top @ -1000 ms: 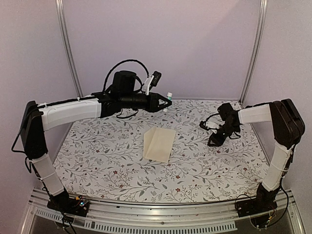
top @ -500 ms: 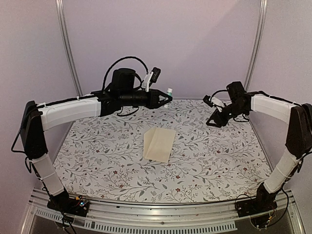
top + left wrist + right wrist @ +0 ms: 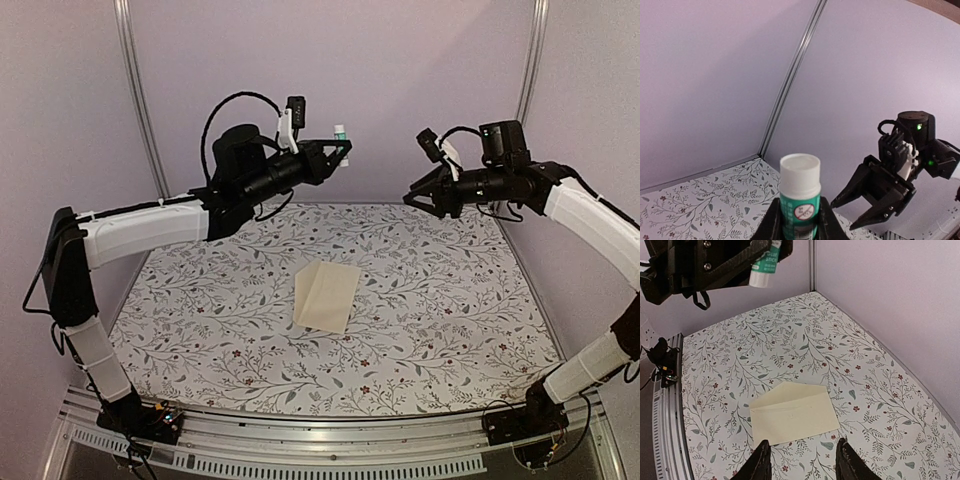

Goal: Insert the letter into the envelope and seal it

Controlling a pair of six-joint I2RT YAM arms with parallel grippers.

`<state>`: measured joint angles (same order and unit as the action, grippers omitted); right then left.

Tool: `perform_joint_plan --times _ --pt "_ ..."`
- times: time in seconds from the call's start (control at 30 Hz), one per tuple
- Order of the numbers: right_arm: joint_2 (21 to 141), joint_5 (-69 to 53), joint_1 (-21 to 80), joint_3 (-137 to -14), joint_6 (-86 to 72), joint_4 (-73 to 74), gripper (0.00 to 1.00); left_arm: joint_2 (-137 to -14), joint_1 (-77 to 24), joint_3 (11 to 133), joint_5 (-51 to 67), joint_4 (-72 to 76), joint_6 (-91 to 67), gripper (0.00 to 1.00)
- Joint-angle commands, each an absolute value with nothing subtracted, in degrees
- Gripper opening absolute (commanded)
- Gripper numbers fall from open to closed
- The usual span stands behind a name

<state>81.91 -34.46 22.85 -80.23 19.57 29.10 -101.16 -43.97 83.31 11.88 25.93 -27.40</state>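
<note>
The envelope [image 3: 327, 296] lies mid-desk [image 3: 200, 310] with its flap apparently open and no letter in sight, so insertion looks done and sealing is left: the left gripper [image 3: 799, 221] clenches a capped glue stick [image 3: 800, 181] aloft, and the right gripper [image 3: 803, 462] hangs released, facing it.

Glue stick [image 3: 800, 192], green and white, held in the left gripper [image 3: 800, 224]: its label carries a small round prohibition sign, a ringed circle with a slash, above lines of print too small and blurred to be read in any view.
</note>
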Motion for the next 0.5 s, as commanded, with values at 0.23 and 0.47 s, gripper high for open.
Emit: perform_joint_plan --times 0.23,0.47 --pt "87.3 -39.6 30.9 -90.7 9.6 21.5 0.43 -106.3 -46.6 87.8 19.9 40.1 -32.7 0.02" --pt "89.0 -41.7 32.6 -93.1 7.1 18.7 0.44 -107.1 -47.4 88.5 23.0 40.6 -33.2 0.02"
